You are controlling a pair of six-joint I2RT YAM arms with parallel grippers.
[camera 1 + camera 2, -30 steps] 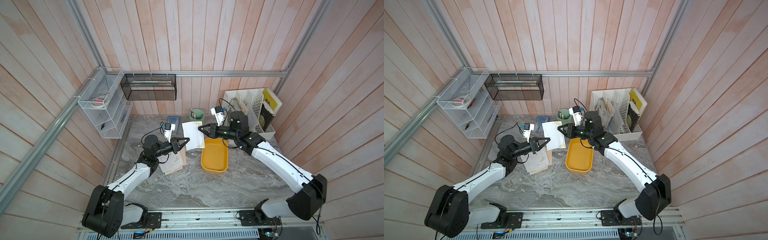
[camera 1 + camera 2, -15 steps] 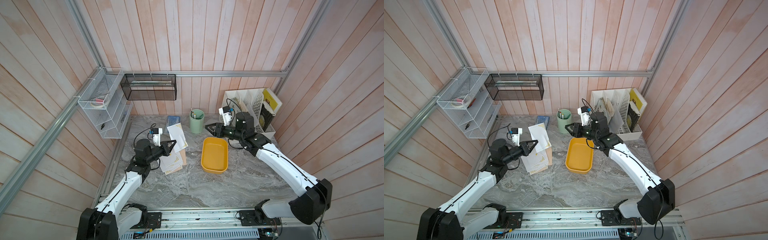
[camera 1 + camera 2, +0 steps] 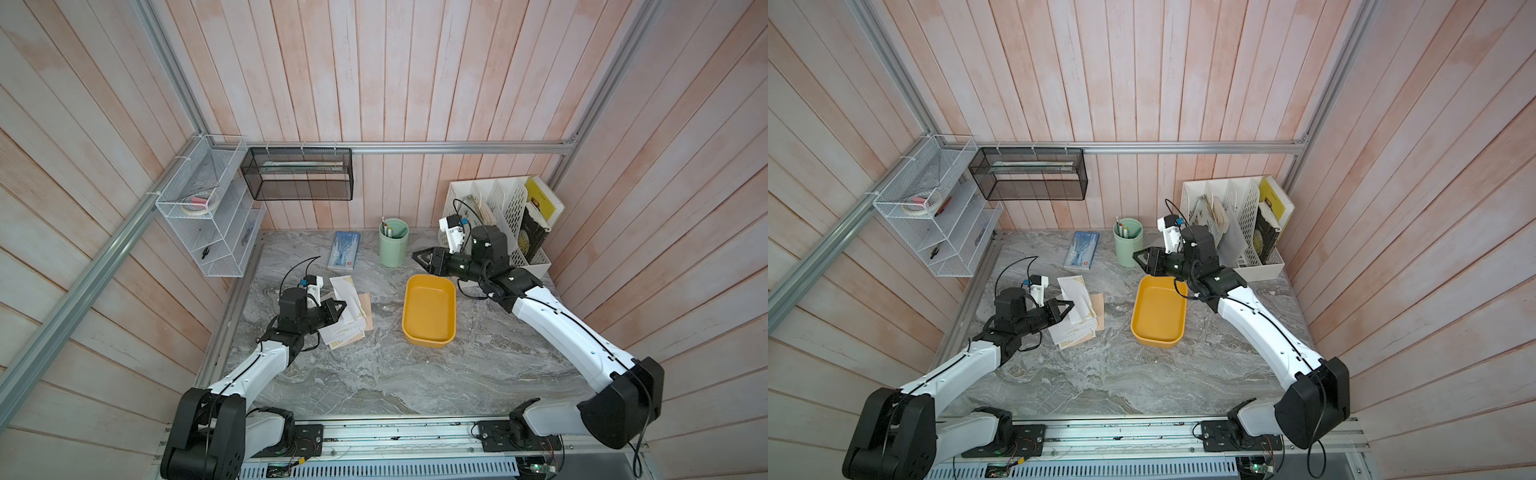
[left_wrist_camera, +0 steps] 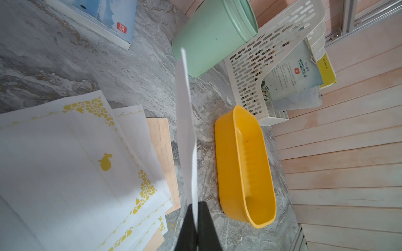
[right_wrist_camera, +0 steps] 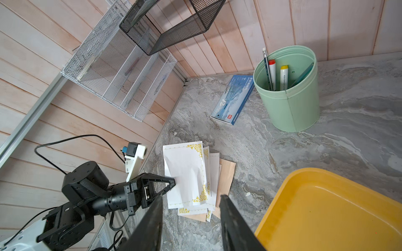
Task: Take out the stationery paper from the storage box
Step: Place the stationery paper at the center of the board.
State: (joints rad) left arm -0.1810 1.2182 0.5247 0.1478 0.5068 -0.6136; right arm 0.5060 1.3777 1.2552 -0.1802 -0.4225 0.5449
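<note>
A white sheet of stationery paper (image 5: 185, 171) is pinched edge-on in the closed left tool (image 3: 341, 306), just above the pile (image 3: 347, 332) spread on the tabletop (image 3: 374, 374), left of the emptied storage box (image 3: 430, 309). The right tool (image 3: 417, 256) is seen open and empty by the box's far left corner, well apart from the sheets.

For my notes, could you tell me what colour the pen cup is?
The pen cup is pale mint green, clearest in the right wrist view.
</note>
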